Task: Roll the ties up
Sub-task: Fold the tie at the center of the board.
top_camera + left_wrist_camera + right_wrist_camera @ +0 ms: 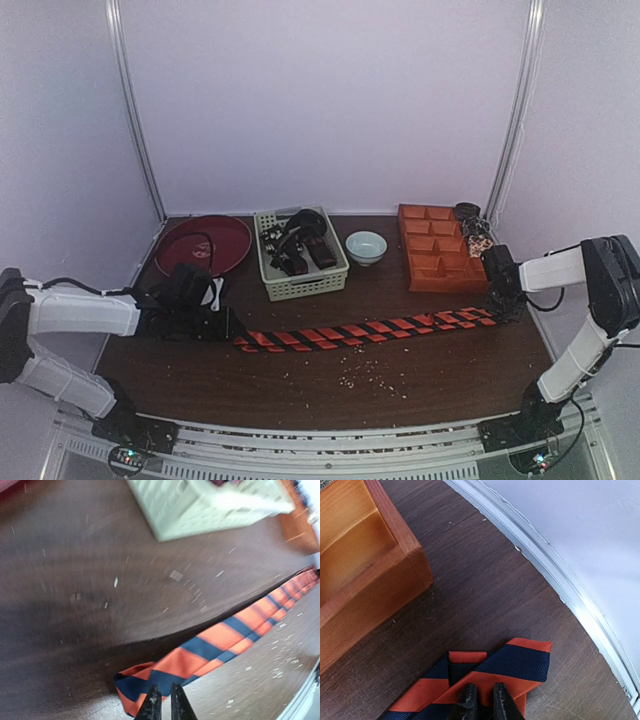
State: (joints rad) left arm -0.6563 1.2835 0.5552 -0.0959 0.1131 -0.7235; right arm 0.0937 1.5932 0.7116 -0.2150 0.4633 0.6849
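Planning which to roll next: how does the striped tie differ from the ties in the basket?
The striped tie is orange-red with dark stripes; the basket ties are dark, some pale-specked. The striped tie lies stretched flat on the table; the basket ties sit heaped in the white basket.

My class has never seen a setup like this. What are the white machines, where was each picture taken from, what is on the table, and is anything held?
The two white machines are robot arms bolted at the near edge of the table. The wide picture comes from a camera above and behind them; each other picture comes from a wrist camera, looking past its own gripper. A striped tie, orange and dark, lies stretched across the table. The left gripper and the right gripper each appear slightly open at one end of it. Behind stand a red plate, a pale basket of dark items, a small bowl and an orange compartment tray. Pale crumbs dot the wood.
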